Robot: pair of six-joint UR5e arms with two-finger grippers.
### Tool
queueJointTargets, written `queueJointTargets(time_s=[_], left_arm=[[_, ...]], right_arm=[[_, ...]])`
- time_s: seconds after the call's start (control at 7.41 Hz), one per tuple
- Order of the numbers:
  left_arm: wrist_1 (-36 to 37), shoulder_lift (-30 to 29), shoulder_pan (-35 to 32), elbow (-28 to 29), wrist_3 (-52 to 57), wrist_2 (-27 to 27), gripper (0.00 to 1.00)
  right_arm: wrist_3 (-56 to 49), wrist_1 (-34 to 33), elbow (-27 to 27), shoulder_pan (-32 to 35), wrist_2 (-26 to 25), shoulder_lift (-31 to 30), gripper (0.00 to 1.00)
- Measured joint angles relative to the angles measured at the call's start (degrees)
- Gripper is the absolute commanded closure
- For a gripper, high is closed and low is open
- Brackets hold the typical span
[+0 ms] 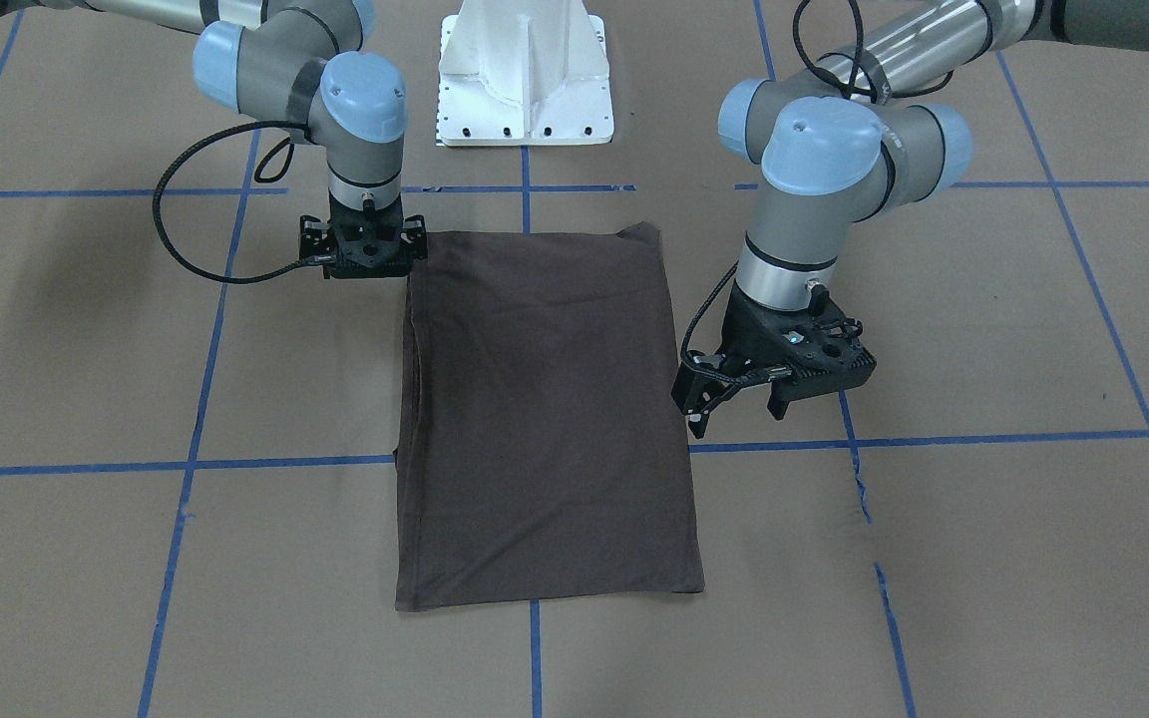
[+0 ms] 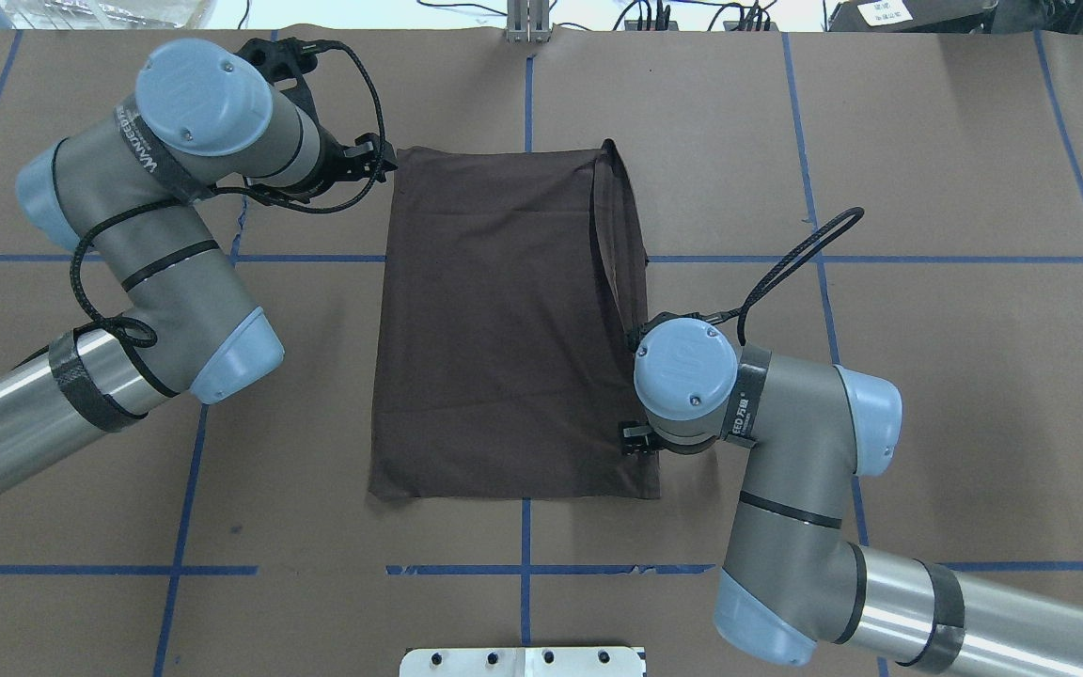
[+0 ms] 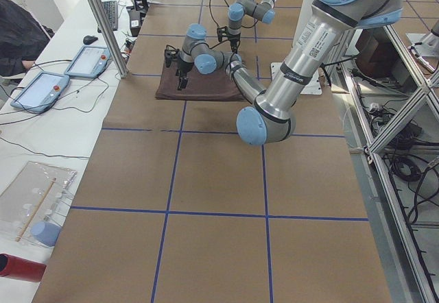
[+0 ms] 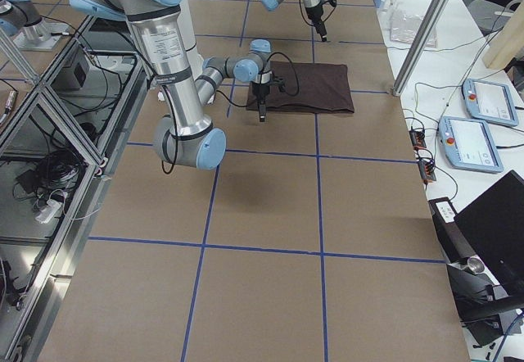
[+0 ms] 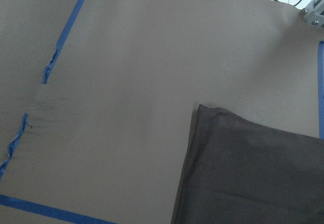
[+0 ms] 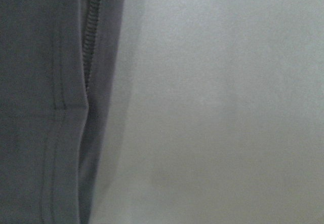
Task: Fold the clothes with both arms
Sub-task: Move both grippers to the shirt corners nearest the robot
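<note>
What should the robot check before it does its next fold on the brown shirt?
1. T-shirt lying flat in a rectangle: ok.
2. Left gripper open, beside the far corner: ok.
3. Right gripper down at the shirt's right edge: ok.
4. Right gripper open or shut: open.
5. Cloth layers along the robot's right side lined up: not ok, they are staggered.

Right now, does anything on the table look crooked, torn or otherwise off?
Two small things. The folded shirt is a neat rectangle, but along its edge on the robot's right side the layers don't line up, so an under-layer shows. The blue tape near the shirt's corner on the left arm's side is torn and wrinkled in two spots.
</note>
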Motion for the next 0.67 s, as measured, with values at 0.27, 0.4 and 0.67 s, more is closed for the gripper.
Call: queueJointTargets(time_s=[0.27, 0.4, 0.67], left_arm=[[-0.02, 0.03, 0.20, -0.11, -0.09, -0.37, 0.00], [-0.16, 1.14, 1.02, -1.22, -1.63, -1.92, 0.00], [-0.51, 7.96, 6.91, -9.81, -11.09, -4.54, 0.00]], right_arm=[[-1.64, 0.32, 1.77, 1.74, 0.47, 0.86, 0.00], [-1.68, 1.25, 2.53, 2.44, 0.57, 1.75, 0.00], [-1.01, 4.60, 5.06, 3.32, 1.13, 2.26, 0.00]])
